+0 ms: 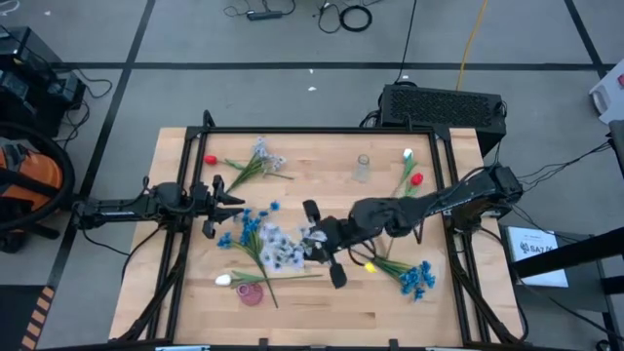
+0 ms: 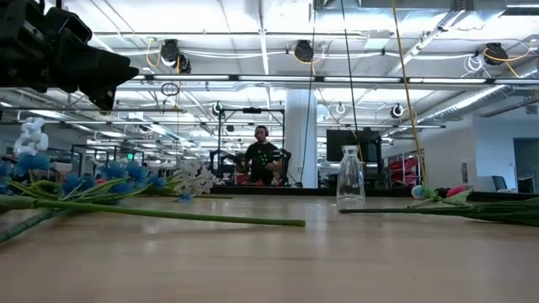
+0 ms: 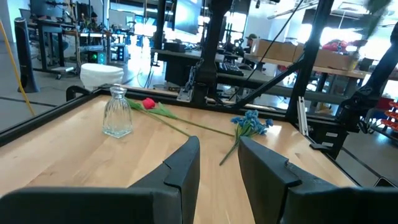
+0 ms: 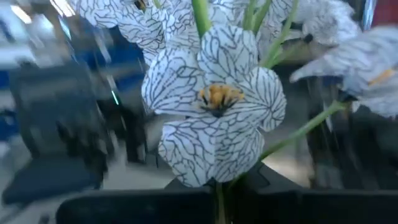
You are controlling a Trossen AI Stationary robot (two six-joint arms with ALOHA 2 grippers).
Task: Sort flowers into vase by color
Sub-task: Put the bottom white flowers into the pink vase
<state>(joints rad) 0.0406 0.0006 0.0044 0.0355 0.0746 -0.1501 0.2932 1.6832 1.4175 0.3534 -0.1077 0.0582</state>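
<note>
1. Landmark: the clear glass vase (image 1: pixel 363 169) stands upright and empty on the wooden table (image 1: pixel 322 302), toward the far edge and a little toward the robot's right; the low view shows it as a narrow-necked bottle (image 2: pixel 350 175).
2. Right gripper (image 1: pixel 314 237): reached in toward the table's middle, nearer the robot than the vase. Its jaws are pressed together on the green stem of a pale white-lavender flower cluster (image 4: pixel 214 118), whose veined petals and yellow centre fill the right wrist view.
3. Left gripper (image 1: pixel 226 200): at the left side of the table, level with the table's middle and well apart from the vase. Its fingers (image 3: pixel 180 168) stand parted with a clear gap between them and hold nothing.
4. Blue flowers (image 1: pixel 252 229): a heap lying between the two grippers, mixed with pale clusters.
5. A second blue flower cluster (image 1: pixel 419 279) lies near the front right corner, well apart from the vase.
6. A red bud (image 1: pixel 416 179) and a white bud (image 1: pixel 408 154) lie just to the right of the vase.
7. Another pale cluster (image 1: pixel 263 158) and a red bud (image 1: pixel 210 160) lie to the left of the vase, near the far edge.
8. A pink vase (image 1: pixel 252 292) sits near the front edge, with a white bud (image 1: pixel 223 280) beside it.
9. A person (image 2: pixel 262 156) is in the room beyond the table.
</note>
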